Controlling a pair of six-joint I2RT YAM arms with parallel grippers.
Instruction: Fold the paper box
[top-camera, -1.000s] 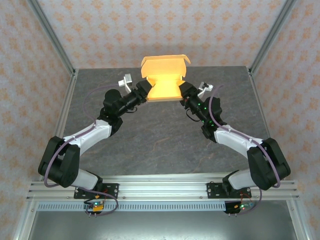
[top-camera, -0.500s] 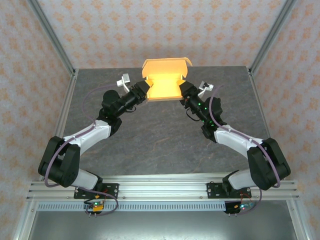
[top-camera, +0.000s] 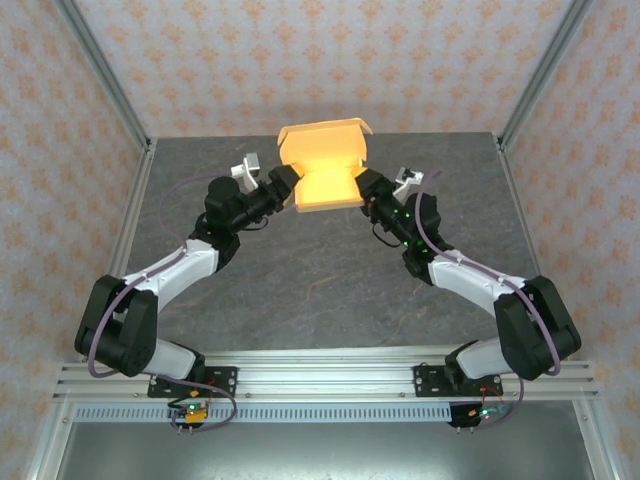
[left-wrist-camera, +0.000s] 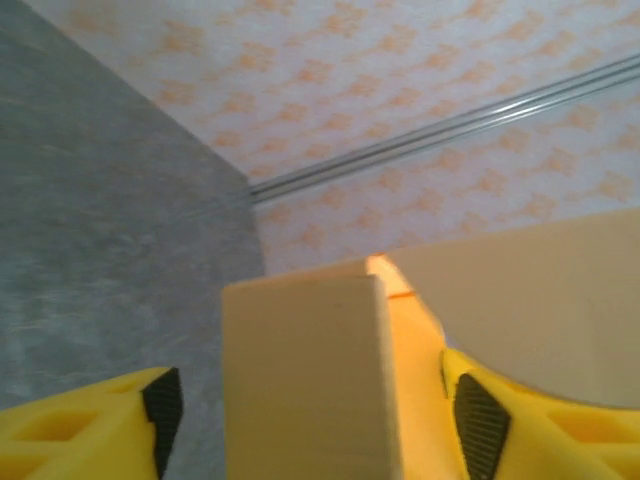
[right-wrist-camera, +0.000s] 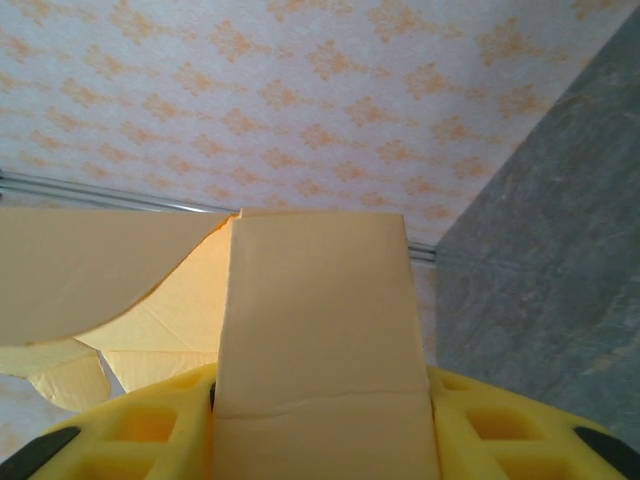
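Observation:
The paper box (top-camera: 320, 170), tan-orange cardboard with its lid flap standing up, is held off the table at the back centre between both arms. My left gripper (top-camera: 283, 188) is at the box's left side. In the left wrist view the left gripper (left-wrist-camera: 320, 420) stands open around a side wall (left-wrist-camera: 305, 380), and there is a gap to each black pad (left-wrist-camera: 478, 425). My right gripper (top-camera: 364, 190) is at the box's right side. In the right wrist view the right gripper (right-wrist-camera: 322, 430) is shut on a side panel (right-wrist-camera: 315, 320) that fills the space between its yellow fingers (right-wrist-camera: 160, 425).
The grey table (top-camera: 320, 290) stretches in front of the box. Aluminium frame posts (top-camera: 100, 75) rise at the back corners in front of patterned walls. Both arm bases sit on the rail (top-camera: 320, 375) at the near edge.
The box has shifted slightly left and toward the arms. The left gripper's jaws have spread apart off the box's side wall. The right gripper keeps its grip.

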